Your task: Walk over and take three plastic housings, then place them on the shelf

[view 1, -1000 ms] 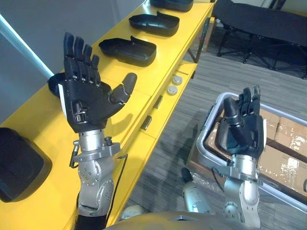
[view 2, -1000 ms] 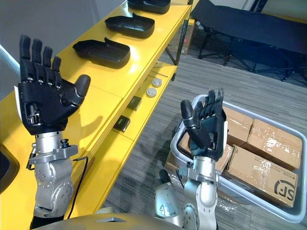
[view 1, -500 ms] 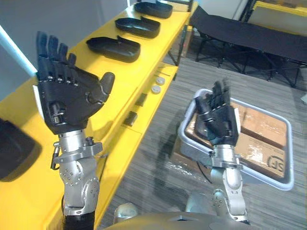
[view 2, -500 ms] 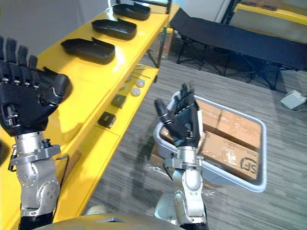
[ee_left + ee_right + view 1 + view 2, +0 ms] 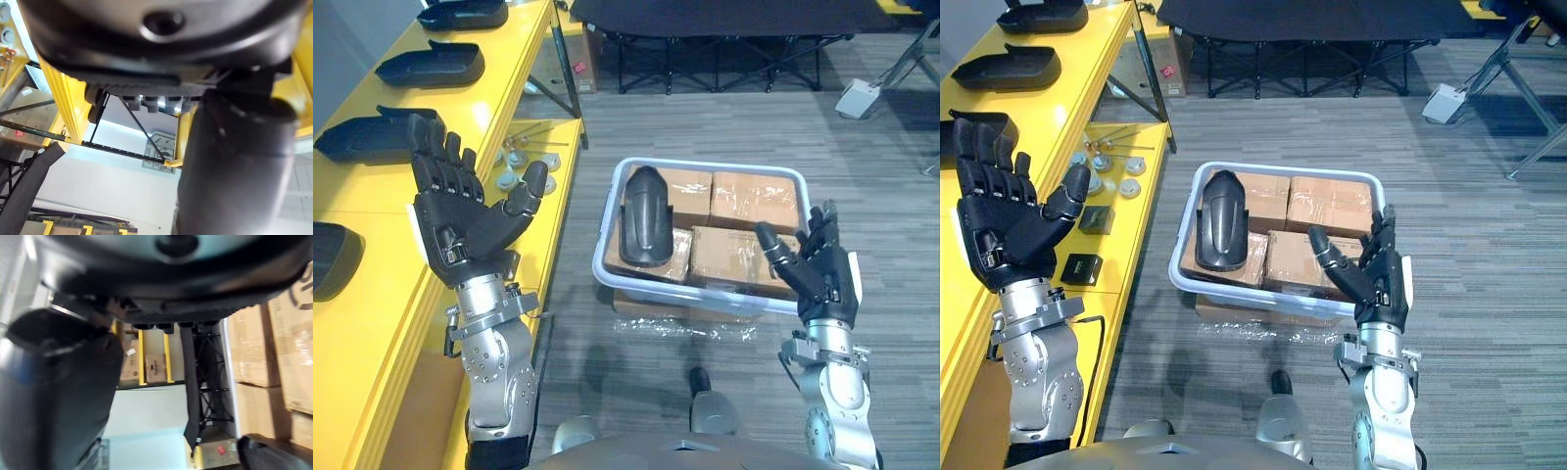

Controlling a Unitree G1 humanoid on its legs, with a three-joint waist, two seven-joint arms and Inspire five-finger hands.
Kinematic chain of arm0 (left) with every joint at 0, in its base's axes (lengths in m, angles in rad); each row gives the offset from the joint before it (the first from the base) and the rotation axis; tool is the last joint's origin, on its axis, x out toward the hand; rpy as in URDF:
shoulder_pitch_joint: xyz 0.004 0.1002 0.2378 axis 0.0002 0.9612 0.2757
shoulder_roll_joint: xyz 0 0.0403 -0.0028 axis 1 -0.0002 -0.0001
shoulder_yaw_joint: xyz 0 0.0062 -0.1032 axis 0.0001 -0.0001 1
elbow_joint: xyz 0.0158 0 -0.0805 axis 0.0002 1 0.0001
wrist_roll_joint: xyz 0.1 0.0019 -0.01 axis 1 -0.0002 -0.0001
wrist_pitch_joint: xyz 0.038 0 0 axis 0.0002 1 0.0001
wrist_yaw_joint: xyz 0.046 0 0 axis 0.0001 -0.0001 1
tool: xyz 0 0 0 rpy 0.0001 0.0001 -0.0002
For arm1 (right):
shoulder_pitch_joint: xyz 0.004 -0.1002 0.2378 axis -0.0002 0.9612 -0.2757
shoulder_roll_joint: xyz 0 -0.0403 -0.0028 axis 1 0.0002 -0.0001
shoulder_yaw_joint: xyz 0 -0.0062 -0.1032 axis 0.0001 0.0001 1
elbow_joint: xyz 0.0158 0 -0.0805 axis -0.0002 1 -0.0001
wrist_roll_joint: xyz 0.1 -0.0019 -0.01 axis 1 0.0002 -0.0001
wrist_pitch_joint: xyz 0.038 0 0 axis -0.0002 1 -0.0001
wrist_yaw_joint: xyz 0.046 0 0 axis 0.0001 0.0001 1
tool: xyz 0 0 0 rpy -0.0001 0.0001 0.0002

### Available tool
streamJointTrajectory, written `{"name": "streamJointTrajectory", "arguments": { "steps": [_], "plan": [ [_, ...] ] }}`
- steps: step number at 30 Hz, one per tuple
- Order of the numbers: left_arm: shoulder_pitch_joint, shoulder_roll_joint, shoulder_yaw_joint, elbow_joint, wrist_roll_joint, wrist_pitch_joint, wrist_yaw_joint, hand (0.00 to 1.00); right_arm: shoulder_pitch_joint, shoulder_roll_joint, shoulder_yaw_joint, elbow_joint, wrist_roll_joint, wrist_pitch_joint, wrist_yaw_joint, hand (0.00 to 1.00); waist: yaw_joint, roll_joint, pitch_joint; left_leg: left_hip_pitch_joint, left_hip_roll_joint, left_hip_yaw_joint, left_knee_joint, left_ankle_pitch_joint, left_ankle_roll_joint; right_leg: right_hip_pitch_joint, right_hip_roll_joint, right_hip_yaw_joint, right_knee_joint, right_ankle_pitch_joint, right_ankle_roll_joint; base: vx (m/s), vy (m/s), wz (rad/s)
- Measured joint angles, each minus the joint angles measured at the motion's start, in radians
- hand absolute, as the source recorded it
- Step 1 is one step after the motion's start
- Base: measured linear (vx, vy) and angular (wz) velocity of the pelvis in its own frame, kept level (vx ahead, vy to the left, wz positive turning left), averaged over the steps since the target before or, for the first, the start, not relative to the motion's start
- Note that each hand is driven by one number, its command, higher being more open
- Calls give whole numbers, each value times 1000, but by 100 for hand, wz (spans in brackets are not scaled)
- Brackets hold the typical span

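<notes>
left hand point(image 5: 470, 230) raised, fingers spread, empty | right hand point(image 5: 818, 274) also spread, empty, likely kept free for pickup | housing point(image 5: 643, 215) lies on boxes point(image 5: 744, 191) in bin point(image 5: 705, 164), reachable from above | shelf housings point(image 5: 431, 65) on yellow shelf point(image 5: 372, 211) | versus 1.0 s ago: camera swung from shelf to bin, hands unchanged

Dark left hand point(image 5: 460, 233) and right hand point(image 5: 822, 279) on screw-studded silver-grey arms
</notes>
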Motion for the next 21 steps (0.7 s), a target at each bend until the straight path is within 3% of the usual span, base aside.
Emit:
{"name": "streamJointTrajectory", "arguments": {
  "steps": [4, 5, 8, 11, 12, 15, 21],
  "plan": [
    [19, 8, 30, -2, 3, 1, -28, 100, -90, -1, -10, 109, -11, 4, -40, 100, 32, -26, 17, -30, -22, -15, 17, -29, -36, 16, -24, -17, -69, 59, 15, -105, 115, 1],
    [15, 28, 33, -3, 2, 2, -31, 100, -144, -2, -25, 179, -12, 7, -66, 100, 46, -43, 30, -62, -30, -27, 48, -40, -27, 18, -32, -29, -104, 82, 19, -205, 142, 18],
    [-11, 72, 32, -3, -16, 10, -33, 100, -307, -40, -57, 344, -13, 45, -150, 100, 62, -59, 82, -155, -38, -76, 123, -44, -27, 11, -41, -72, -153, 124, 8, -178, 98, 36],
    [-62, 77, 31, -3, -31, 18, -32, 100, -458, -132, -59, 484, -12, 103, -191, 100, 91, -49, 135, -215, -40, -105, 159, -36, -35, -10, -41, -95, -167, 148, 8, -146, 32, 28],
    [-89, 78, 29, -3, -31, 20, -36, 100, -568, -188, -60, 582, -7, 152, -205, 100, 108, -40, 158, -254, -41, -121, 170, -27, -40, -26, -39, -111, -182, 168, 10, -101, 0, 25],
    [-117, 86, 21, -3, -31, 39, -42, 100, -667, -245, -63, 662, 14, 193, -211, 100, 129, -22, 196, -279, -38, -141, 182, -22, -43, -28, -32, -126, -193, 182, 9, -61, -11, 17],
    [-155, 165, -12, -2, -45, 59, -58, 100, -777, -316, -42, 754, 84, 199, -167, 100, 139, -40, 236, -296, -39, -154, 188, -22, -45, -34, -31, -143, -190, 184, 7, -1, 0, 6]
  ]
}}
